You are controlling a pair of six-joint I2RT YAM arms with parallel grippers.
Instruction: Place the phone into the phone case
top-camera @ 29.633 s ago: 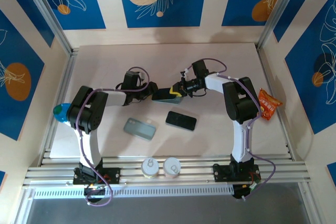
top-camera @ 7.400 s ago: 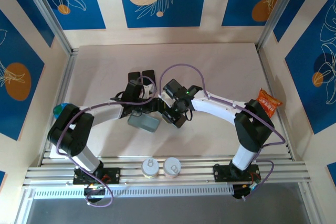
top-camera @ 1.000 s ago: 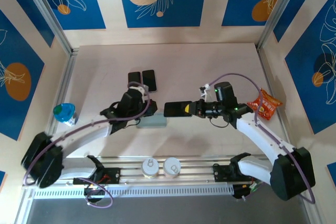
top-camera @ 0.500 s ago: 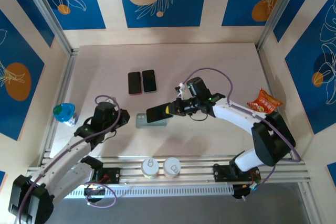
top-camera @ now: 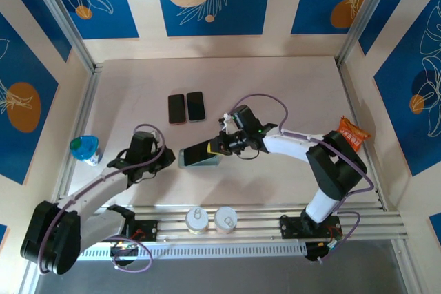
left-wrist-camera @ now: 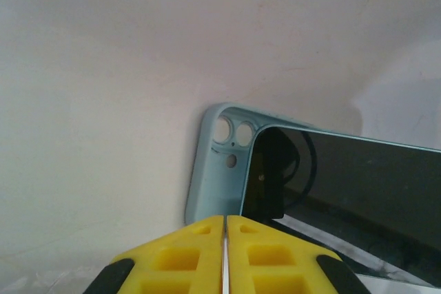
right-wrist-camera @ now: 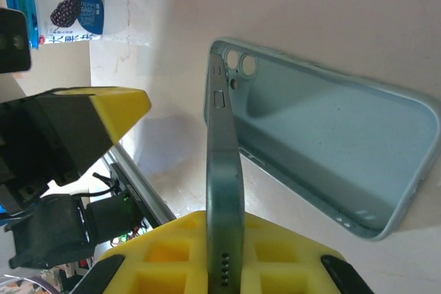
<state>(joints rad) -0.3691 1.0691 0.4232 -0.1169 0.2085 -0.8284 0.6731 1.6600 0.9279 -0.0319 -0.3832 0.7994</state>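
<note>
The light-blue phone case (top-camera: pixel 204 162) lies open side up on the table, its camera holes toward my left gripper (top-camera: pixel 169 159). My right gripper (top-camera: pixel 219 145) is shut on the dark phone (top-camera: pixel 196 150), holding it tilted over the case. In the right wrist view the phone (right-wrist-camera: pixel 224 163) stands edge-on between the yellow fingers (right-wrist-camera: pixel 165 253), with its far end at the case's (right-wrist-camera: pixel 324 149) camera-hole end. In the left wrist view the case (left-wrist-camera: pixel 212 170) and the phone's screen (left-wrist-camera: pixel 344 184) sit just beyond my left gripper (left-wrist-camera: pixel 225 219), shut and empty, short of the case.
Two more phones (top-camera: pixel 187 107) lie side by side at the back. A blue-capped bottle (top-camera: pixel 84 148) lies at the left edge, a snack bag (top-camera: pixel 353 135) at the right. Two cans (top-camera: pixel 211 219) stand at the near rail.
My right arm has swung left and carried the phone over the case. My left gripper has drawn back off the case to its left side.
</note>
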